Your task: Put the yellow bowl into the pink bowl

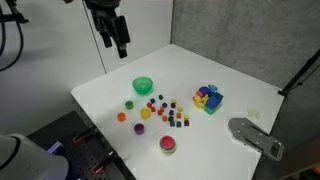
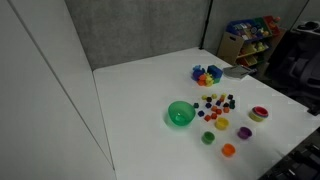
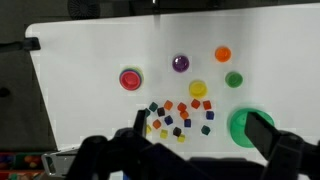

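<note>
The yellow bowl (image 3: 198, 88) stands upright on the white table just beside the scattered cubes; it shows in both exterior views (image 1: 144, 113) (image 2: 222, 124). The pink bowl (image 3: 131, 79) stands stacked on other bowls, apart from it, near a table edge (image 1: 168, 144) (image 2: 260, 113). My gripper (image 3: 200, 125) is open and empty. It hangs high above the table's far side in an exterior view (image 1: 118, 38), well away from both bowls. The second exterior view does not show it.
A large green bowl (image 3: 250, 127) (image 1: 143, 86) (image 2: 180, 114), a small green bowl (image 3: 234, 79), an orange bowl (image 3: 222, 54) and a purple bowl (image 3: 181, 63) stand nearby. Several small coloured cubes (image 3: 178, 118) lie scattered. A pile of toy blocks (image 1: 208, 98) and a grey object (image 1: 255, 135) sit further off.
</note>
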`<state>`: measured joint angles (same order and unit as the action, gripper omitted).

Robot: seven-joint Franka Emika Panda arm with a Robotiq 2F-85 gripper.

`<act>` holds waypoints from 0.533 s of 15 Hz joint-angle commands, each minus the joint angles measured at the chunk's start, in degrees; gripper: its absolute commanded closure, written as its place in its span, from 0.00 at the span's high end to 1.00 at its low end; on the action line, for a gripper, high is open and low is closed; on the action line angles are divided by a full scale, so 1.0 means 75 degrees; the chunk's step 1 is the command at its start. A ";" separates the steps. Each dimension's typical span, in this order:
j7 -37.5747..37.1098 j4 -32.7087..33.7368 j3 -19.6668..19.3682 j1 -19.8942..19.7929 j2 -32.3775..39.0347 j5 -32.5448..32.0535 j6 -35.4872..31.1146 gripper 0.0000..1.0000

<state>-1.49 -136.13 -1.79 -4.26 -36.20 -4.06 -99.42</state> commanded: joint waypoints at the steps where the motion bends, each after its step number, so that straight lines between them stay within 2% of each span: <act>1: -0.0113 0.0337 0.0074 0.0128 0.0778 0.0090 0.0076 1.00; 8: -0.0200 0.0127 0.0266 0.0355 0.1902 0.0148 -0.0680 1.00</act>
<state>-1.57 -135.95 -0.37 -2.50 -25.61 -4.01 -102.61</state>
